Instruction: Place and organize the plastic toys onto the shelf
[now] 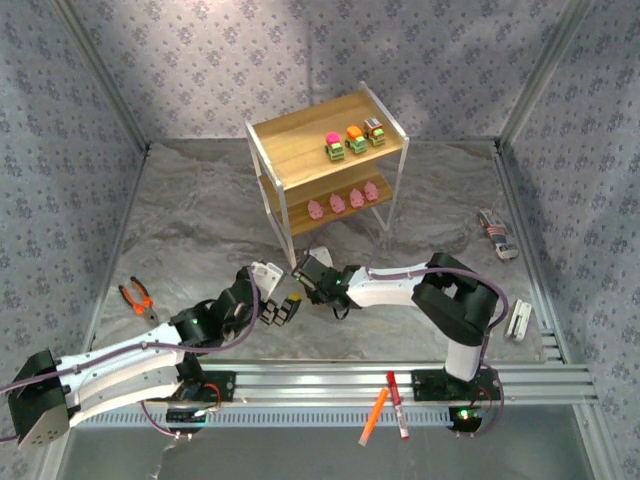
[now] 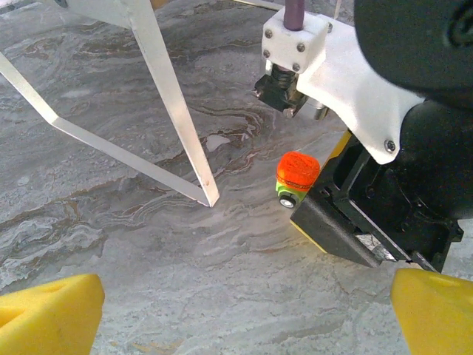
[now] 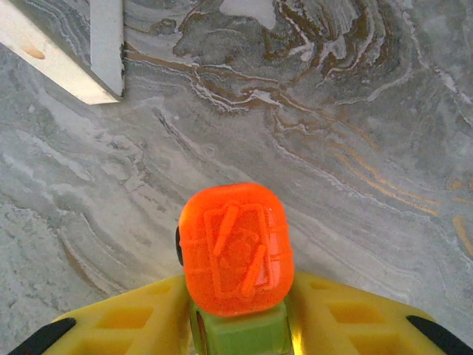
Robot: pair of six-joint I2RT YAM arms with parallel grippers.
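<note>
The shelf (image 1: 300, 135) stands mid-table. Its top board carries three trucks, with pink (image 1: 333, 149), orange (image 1: 354, 138) and grey (image 1: 375, 131) tops. Several pink pigs (image 1: 345, 200) line the lower board. In front of the shelf, my right gripper (image 3: 236, 329) is part open around a fourth truck with an orange top (image 3: 235, 248), its yellow fingers (image 3: 133, 325) beside the green body. That truck (image 2: 297, 177) sits at table level; whether its wheels touch I cannot tell. My left gripper (image 2: 244, 318) is open, short of the truck, with its yellow fingertips (image 2: 52, 314) far apart.
A white shelf leg (image 2: 177, 111) stands just left of the fourth truck. Orange-handled pliers (image 1: 138, 298) lie at the left. Orange (image 1: 375, 415) and red (image 1: 397, 403) markers rest on the front rail. A striped object (image 1: 497, 236) and a white piece (image 1: 520, 320) lie at the right.
</note>
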